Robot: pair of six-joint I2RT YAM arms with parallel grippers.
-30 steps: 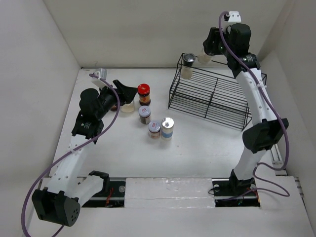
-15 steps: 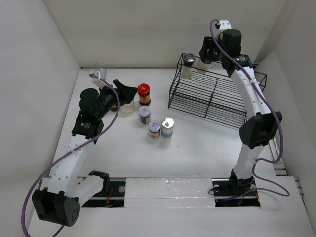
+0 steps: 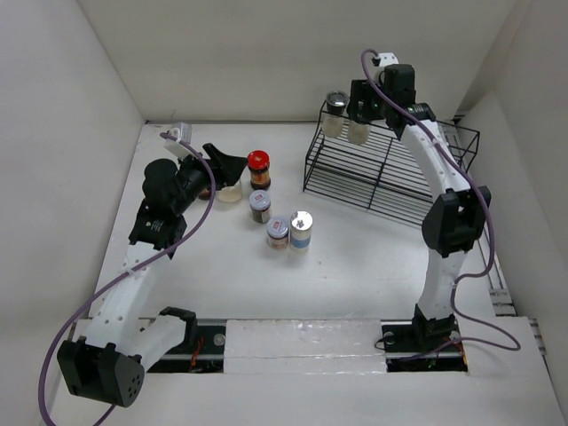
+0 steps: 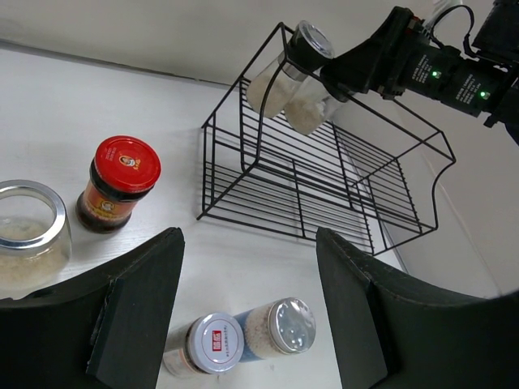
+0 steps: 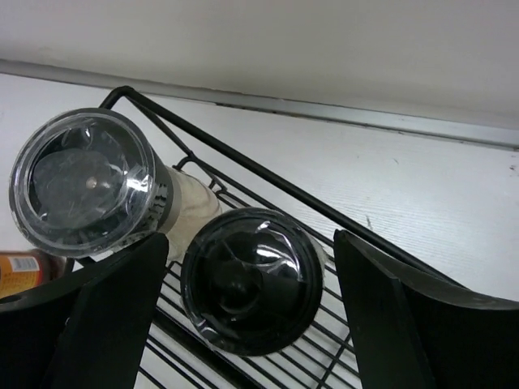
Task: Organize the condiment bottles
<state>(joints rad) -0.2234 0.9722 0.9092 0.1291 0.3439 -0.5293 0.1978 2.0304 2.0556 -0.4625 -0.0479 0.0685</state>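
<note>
Two condiment bottles stand side by side at the back left corner of the black wire rack [image 3: 382, 173]: a clear-topped shaker [image 3: 335, 111] [image 5: 85, 182] and a black-capped shaker [image 3: 358, 133] [image 5: 251, 279]. My right gripper [image 3: 358, 118] [image 5: 250, 243] hangs over the black cap, open, with a gap on each side. On the table stand a red-capped jar [image 3: 258, 169] [image 4: 119, 182], a dark jar [image 3: 260, 206], a white-capped jar [image 3: 278, 233] [image 4: 212, 343], a silver-capped shaker [image 3: 302, 229] [image 4: 284, 327] and a pale jar [image 3: 231, 193] [image 4: 28, 223]. My left gripper [image 3: 232, 167] [image 4: 247, 243] is open and holds nothing, above the pale jar.
The rack [image 4: 324, 170] has two wire tiers and fills the back right of the table, close to the right wall. White walls enclose the table on three sides. The loose bottles cluster left of the rack, in the middle of the table.
My right arm lowered the black-capped shaker into the rack beside the clear-topped shaker, and its jaws widened off the cap. The left arm has not moved.
</note>
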